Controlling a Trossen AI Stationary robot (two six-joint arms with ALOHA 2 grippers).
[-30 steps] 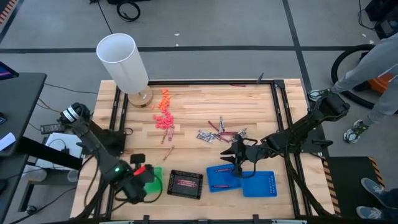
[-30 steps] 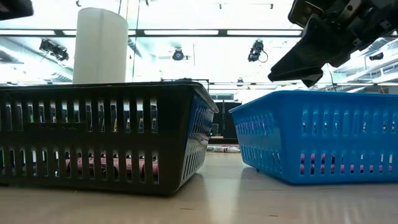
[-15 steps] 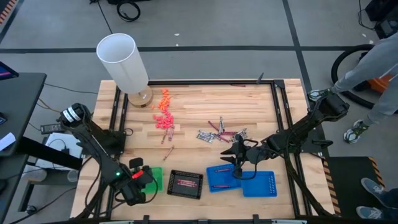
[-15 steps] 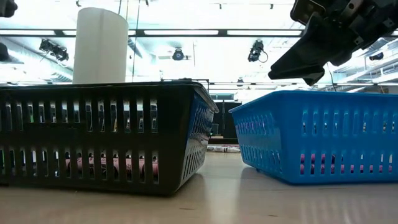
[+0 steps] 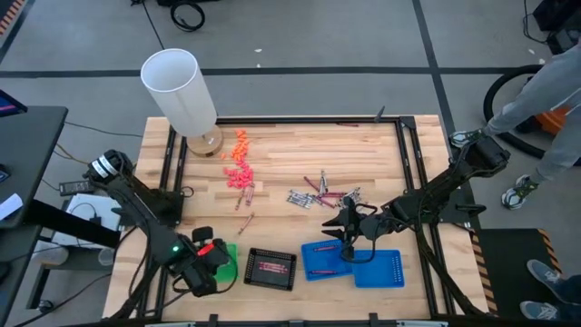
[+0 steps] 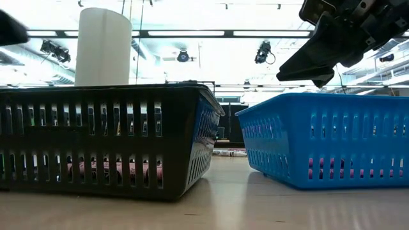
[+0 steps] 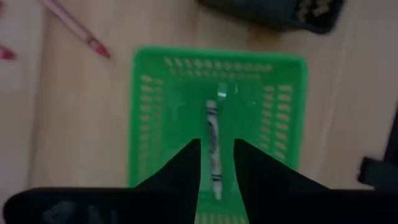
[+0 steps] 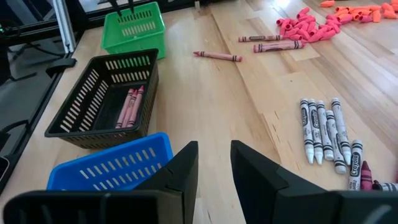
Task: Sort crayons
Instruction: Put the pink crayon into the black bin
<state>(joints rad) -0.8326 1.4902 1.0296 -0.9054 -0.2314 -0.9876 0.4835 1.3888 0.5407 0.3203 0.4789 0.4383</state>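
My left gripper (image 7: 216,163) hangs open above the green tray (image 7: 161,124) at the table's near left, pointing steeply down. A silver-grey crayon (image 7: 212,134) shows in the gap between its fingers, over the tray's floor, touching neither. My right gripper (image 8: 212,163) stands open and empty over the blue tray (image 5: 377,268). Pinkish crayons (image 8: 127,106) lie in the black tray (image 5: 272,269). Loose silver crayons (image 8: 326,130) and maroon ones (image 5: 327,193) lie mid-table, and one pink crayon (image 8: 217,56) lies apart.
A white cylinder (image 5: 179,91) stands at the far left corner, with chunky orange and pink pieces (image 5: 238,162) beside it. A dark frame (image 5: 408,136) runs along the table's edges. A person (image 5: 554,100) stands beyond the right side.
My left gripper has sunk a little over the green tray; in the low view its dark shape now sits lower at the left edge. My right gripper has kept still.
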